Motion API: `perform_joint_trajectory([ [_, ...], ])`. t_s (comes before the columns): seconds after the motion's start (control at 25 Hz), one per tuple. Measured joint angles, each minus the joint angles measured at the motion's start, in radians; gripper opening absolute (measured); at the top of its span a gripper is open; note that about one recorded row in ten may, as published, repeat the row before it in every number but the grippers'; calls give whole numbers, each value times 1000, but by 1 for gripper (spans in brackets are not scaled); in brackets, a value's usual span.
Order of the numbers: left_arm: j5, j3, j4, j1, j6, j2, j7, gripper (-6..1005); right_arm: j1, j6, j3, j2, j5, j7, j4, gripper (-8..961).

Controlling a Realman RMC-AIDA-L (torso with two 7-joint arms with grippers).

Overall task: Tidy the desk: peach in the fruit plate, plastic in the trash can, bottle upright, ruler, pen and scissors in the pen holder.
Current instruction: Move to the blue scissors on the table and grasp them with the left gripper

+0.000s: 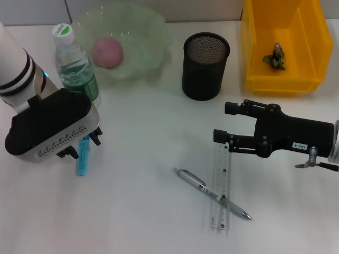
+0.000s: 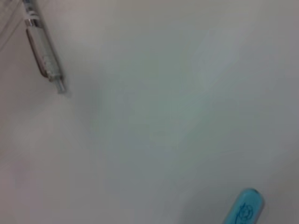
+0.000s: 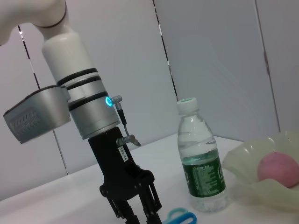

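One peach (image 1: pixel 107 52) in one green fruit plate (image 1: pixel 151 32); one bottle (image 1: pixel 74 63); one mesh pen holder (image 1: pixel 205 66); one yellow bin (image 1: pixel 280 45); one pen (image 1: pixel 212 193); one ruler (image 1: pixel 221 190); one pair of blue-handled scissors (image 1: pixel 83 156); two tools.

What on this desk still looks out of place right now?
Three things lie loose on the table: the pen lies diagonally across the clear ruler, and the blue scissors sit under the left gripper. The pen holder looks empty. The peach, bottle and plastic seem sorted.
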Motion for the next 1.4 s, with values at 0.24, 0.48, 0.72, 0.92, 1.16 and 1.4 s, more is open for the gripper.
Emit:
perform_joint_trajectory([
  [0.24,0,5,-17,-4,-4,0,1,501,0,-1,0,0,-3,0,-1,813],
  [0.48,0,3,-39,-13,-11,3,-3,500,3,2,0,0,-5,1,0,812],
  [0.72,-4,4,-62,-23,-12,8,1,499,3,0,0,0,-5,1,0,812],
  [0.92,-5,2,-79,-33,-14,9,3,499,3,0,0,0,-5,1,-1,812],
  [1.16,-6,-3,-113,-49,-26,11,13,498,6,6,0,0,-3,1,2,812],
  [1.4,-7,-6,-133,-59,-29,16,15,498,6,5,0,0,0,1,2,812],
])
